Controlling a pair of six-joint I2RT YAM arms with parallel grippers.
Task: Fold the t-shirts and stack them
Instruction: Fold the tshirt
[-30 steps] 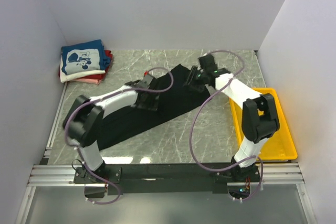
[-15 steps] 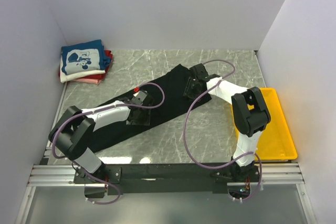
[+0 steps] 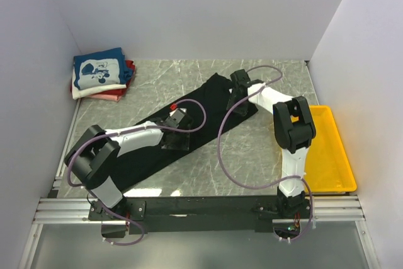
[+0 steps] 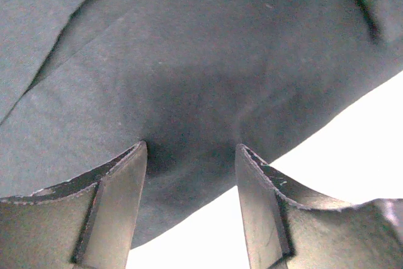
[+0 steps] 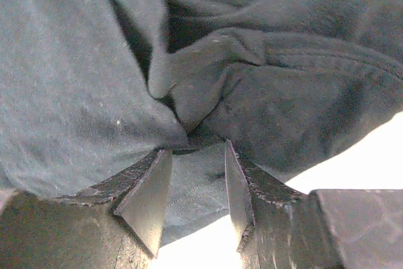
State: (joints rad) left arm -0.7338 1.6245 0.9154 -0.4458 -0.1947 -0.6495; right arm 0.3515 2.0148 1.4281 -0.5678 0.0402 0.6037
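A yellow tray [image 3: 337, 165] is seen at the right edge of the marble table [image 3: 252, 155], well apart from the cloth, and a stack of folded t-shirts is kept in the upper left corner: a blue one with a white cartoon print [image 3: 99, 70] on top, a white one [image 3: 79, 91] and a red one [image 3: 129, 67] beneath. The black t-shirt [image 3: 214, 102] is spread at the middle of the table as a long band, its long axis running on a diagonal from lower left to upper right. Much of its lower-left half is covered by the left arm, and purple cables are looped over it. The left gripper [image 4: 191, 149] is held over the band's near edge, close to mid-length, with its jaws set wide and flat cloth lying beyond the tips. The right gripper [image 5: 196, 149] is placed at the band's upper-right end, its jaws parted by a narrow gap, with a puckered fold bunched at the tips.
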